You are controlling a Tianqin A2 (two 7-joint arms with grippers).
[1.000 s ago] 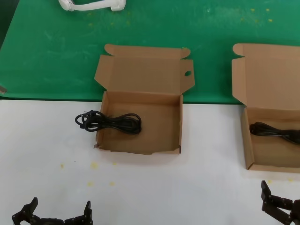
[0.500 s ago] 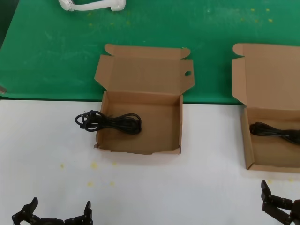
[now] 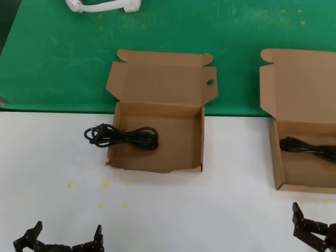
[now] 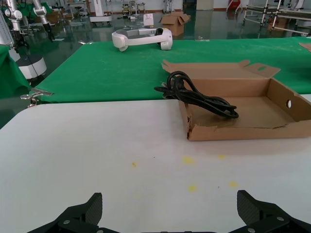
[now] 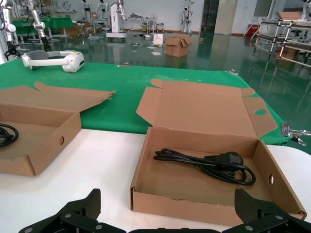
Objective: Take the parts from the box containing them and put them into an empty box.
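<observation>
A black cable (image 3: 122, 137) lies draped over the left wall of the box with the round hole in its lid flap (image 3: 157, 123), one looped end sticking outside above the white table (image 3: 47, 168), the rest resting on the box floor. To the right of that box, well apart, stands the second box (image 3: 302, 118), lid up, with another black cable (image 5: 206, 163) stretched flat across its floor. Behind the holed box, on the green cloth (image 3: 63, 58), lies a white plastic piece (image 3: 102, 5). Nearer than the holed box, the left gripper (image 3: 62, 242) hovers low over the table with fingers spread and nothing between them; the right gripper (image 5: 167, 213) sits likewise spread and unloaded in front of the second box. Nothing has shifted since the earlier frames: cables, boxes and both grippers remain where they were.
</observation>
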